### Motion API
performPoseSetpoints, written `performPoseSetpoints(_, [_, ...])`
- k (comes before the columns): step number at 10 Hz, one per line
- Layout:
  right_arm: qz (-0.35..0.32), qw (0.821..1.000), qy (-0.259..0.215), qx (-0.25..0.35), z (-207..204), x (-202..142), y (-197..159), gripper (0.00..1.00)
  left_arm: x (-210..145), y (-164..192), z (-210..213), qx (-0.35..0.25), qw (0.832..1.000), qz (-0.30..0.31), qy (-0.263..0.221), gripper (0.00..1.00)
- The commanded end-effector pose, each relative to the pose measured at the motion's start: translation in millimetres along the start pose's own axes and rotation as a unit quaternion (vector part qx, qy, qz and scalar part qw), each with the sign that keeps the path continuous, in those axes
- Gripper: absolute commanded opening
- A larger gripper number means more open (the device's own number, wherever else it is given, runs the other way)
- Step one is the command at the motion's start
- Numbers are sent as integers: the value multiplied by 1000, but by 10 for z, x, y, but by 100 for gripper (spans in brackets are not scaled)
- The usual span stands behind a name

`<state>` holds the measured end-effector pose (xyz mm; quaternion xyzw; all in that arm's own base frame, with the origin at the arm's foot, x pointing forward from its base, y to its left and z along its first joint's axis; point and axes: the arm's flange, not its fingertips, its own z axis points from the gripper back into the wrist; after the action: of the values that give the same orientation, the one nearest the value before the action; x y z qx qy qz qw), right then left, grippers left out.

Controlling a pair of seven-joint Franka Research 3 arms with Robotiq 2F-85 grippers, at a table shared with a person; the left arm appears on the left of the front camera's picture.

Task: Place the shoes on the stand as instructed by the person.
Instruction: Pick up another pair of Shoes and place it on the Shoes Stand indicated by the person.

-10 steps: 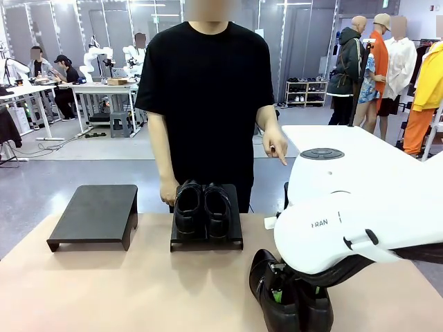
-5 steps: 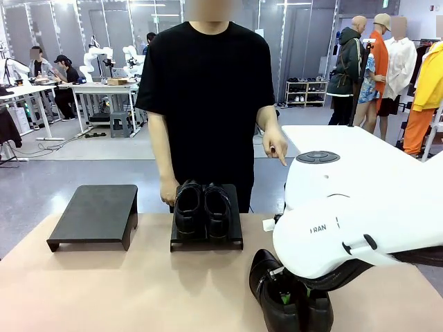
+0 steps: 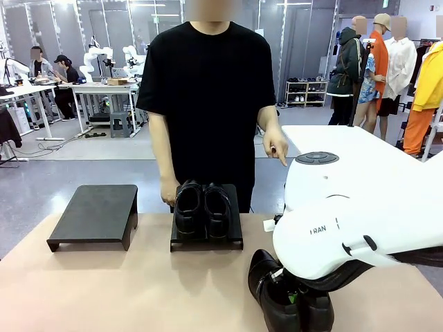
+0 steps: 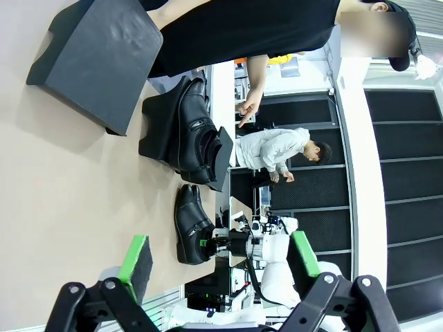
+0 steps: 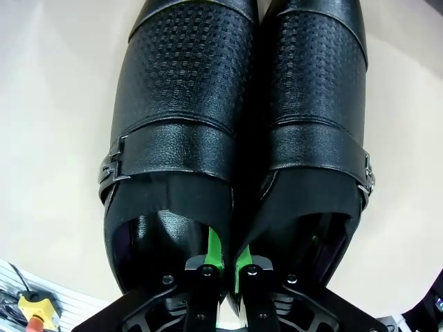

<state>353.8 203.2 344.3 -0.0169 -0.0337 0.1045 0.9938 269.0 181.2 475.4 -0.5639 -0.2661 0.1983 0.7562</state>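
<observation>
One pair of glossy black shoes [image 3: 202,206] sits on the right black stand [image 3: 235,234]. The left stand [image 3: 95,213] is bare. A second pair of shoes [image 3: 273,308] rests on the table at the front right. My right gripper [image 5: 225,261] reaches down into this pair [image 5: 181,104] and is shut on the two inner side walls, pinching them together. The person [image 3: 211,97] stands behind the stands, one hand [image 3: 277,149] pointing a finger downward, the other by the right stand. My left gripper [image 4: 221,256] hangs open and empty above the table.
The tan table [image 3: 124,290] has bare room in front of both stands. My bulky white right arm [image 3: 360,221] covers the table's right side. Work tables and people stand far behind the person.
My right gripper's fingers have closed on the inner walls of the front pair, and that pair is still in the same place. The person and the stands have not moved.
</observation>
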Motion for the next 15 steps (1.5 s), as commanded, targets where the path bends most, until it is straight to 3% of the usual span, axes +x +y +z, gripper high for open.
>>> performPoseSetpoints(1, [-22, 1000, -12, -18, -145, -285, -44, 0, 9, 15, 0, -5, 1000, -6, 4, 100])
performPoseSetpoints(2, [-40, 999, -7, -21, -127, -297, -48, 0, 9, 15, 0, -5, 1000, -6, 4, 100])
performPoseSetpoints(3, [-2, 1000, 0, 0, 0, 0, 0, 0, 9, 15, 0, -5, 1000, -6, 4, 100])
performPoseSetpoints(7, [-2, 1000, 0, 0, 0, 0, 0, 0, 9, 15, 0, -5, 1000, -6, 4, 100])
performPoseSetpoints(8, [-9, 1000, 0, 0, 1, 1, -3, 7, 9, 15, 0, -5, 1000, -6, 4, 100])
performPoseSetpoints(15, [-44, 996, -79, -23, 896, 505, -694, 7, 9, 15, 0, -5, 1000, -6, 4, 100])
